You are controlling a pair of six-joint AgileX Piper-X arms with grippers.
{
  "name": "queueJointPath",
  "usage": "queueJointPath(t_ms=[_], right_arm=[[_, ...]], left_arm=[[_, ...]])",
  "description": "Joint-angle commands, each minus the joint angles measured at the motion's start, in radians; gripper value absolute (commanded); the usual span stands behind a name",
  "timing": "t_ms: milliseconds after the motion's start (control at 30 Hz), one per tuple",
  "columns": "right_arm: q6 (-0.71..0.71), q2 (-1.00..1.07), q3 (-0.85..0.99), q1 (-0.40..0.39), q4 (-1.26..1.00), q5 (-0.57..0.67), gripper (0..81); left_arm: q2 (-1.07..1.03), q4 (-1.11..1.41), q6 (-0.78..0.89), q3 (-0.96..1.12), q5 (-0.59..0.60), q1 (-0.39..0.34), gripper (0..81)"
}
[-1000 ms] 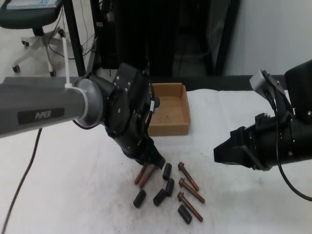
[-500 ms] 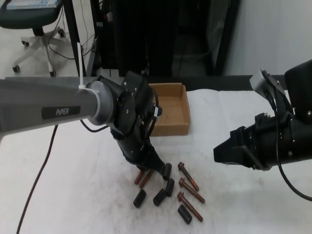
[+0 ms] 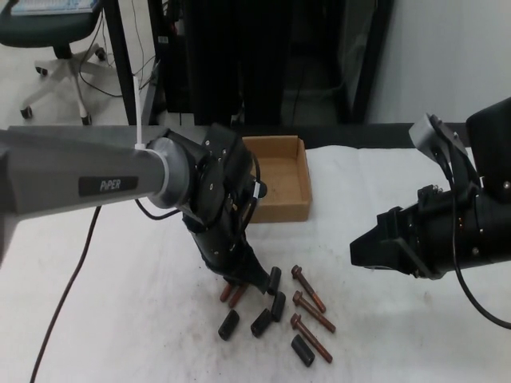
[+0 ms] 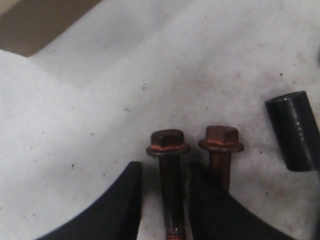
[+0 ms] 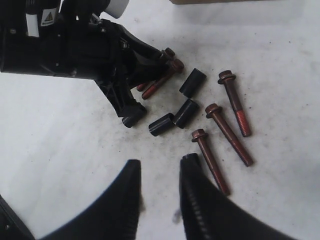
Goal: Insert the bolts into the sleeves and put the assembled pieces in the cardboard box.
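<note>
Two rusty bolts (image 3: 231, 294) lie side by side on the white bench. My left gripper (image 3: 242, 281) is down over them, open. In the left wrist view its fingers (image 4: 125, 210) straddle the darker bolt (image 4: 169, 175) with a small gap on each side. The second bolt (image 4: 221, 150) lies just outside one finger. Close by lies a black sleeve (image 4: 294, 131). Three more bolts (image 3: 311, 313) and several sleeves (image 3: 261, 321) lie to the right. My right gripper (image 5: 161, 162) hangs open above the bench, holding nothing. The cardboard box (image 3: 275, 187) stands behind the left arm.
A dark frame and cables stand behind the bench, with an office chair (image 3: 56, 48) at the far left. The right arm's body (image 3: 447, 231) hovers over the right half of the bench. Bare white cloth (image 3: 120, 319) spreads left of the parts.
The left arm has shifted slightly right and lowered, bringing its fingers down around one of the two bolts. The right arm has not moved.
</note>
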State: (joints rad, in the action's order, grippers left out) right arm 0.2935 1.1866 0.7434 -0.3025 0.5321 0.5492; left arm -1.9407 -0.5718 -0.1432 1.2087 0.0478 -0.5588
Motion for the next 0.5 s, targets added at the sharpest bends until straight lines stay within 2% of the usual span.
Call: queueJointPath(t_ms=[0,400,433,467], right_arm=[[-0.001,-0.002,0.01,0.003,-0.006,0.01,26.4],[-0.001,-0.002,0.008,0.003,-0.006,0.007,26.4],[-0.001,-0.002,0.008,0.003,-0.006,0.007,26.4],[-0.001,-0.002,0.008,0.003,-0.004,0.007,26.3]], left_arm=[[-0.025,0.0,-0.006,-0.001,-0.009,-0.004,29.7],[-0.025,0.038,-0.004,0.002,-0.009,-0.004,29.7],[-0.025,0.048,-0.004,0.002,-0.009,-0.004,27.9],[-0.025,0.058,-0.004,0.002,-0.009,-0.004,22.6]])
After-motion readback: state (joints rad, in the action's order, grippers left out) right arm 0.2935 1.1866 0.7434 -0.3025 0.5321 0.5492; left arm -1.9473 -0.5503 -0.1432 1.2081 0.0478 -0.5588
